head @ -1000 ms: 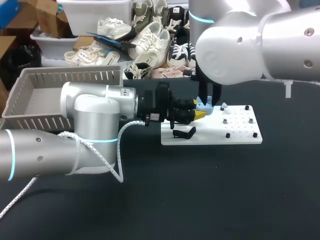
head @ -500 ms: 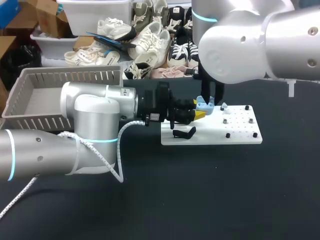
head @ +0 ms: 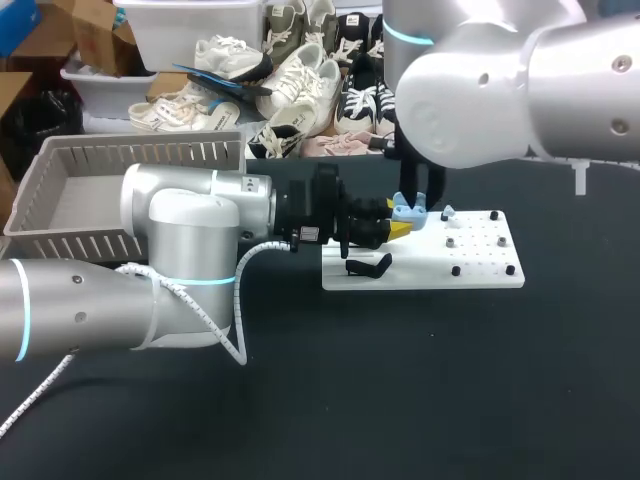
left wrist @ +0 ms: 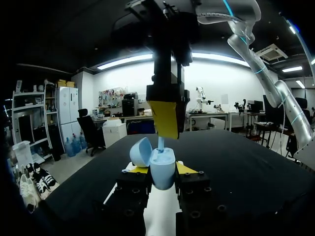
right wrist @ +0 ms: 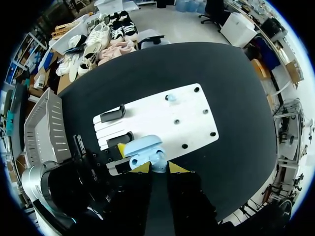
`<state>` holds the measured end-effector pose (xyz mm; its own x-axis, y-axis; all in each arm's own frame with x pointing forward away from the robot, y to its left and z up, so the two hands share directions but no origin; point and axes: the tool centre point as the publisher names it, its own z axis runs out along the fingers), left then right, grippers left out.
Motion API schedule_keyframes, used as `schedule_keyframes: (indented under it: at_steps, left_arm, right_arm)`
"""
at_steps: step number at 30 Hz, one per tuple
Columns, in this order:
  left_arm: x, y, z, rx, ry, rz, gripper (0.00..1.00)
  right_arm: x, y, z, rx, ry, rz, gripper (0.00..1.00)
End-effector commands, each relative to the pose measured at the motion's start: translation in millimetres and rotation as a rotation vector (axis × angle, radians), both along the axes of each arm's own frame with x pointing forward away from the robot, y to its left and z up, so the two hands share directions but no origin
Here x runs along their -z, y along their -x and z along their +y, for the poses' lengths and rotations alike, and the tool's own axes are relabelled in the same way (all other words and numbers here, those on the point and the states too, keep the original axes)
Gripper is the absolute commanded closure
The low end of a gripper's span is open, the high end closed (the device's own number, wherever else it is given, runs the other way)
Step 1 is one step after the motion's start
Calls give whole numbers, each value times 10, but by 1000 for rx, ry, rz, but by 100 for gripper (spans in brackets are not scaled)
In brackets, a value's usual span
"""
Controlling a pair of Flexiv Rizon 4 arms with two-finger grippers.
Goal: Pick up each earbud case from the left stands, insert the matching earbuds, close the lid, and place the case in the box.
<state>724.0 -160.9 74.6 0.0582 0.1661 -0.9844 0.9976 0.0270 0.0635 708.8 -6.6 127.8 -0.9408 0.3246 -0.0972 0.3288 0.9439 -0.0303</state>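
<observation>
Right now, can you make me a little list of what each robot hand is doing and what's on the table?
left hand: shut on the blue case, holding it by the white board's edge
lid: open
right hand: straight above the case, pinching a blue earbud whose stem points down into it
white board: has black stands and a small pale piece, likely another earbud
basket: grey, at the table's left side
</observation>
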Motion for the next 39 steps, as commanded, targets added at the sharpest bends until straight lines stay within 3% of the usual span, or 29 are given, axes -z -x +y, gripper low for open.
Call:
schedule_keyframes:
  at_steps: [1,39]
  left_arm:
    - [5,-1,5,0,3,-1,100]
    - [5,-1,5,0,3,-1,100]
  right_arm:
    - [7,4,8,0,1,1,100]
    - [28,-24,15,6,7,14,100]
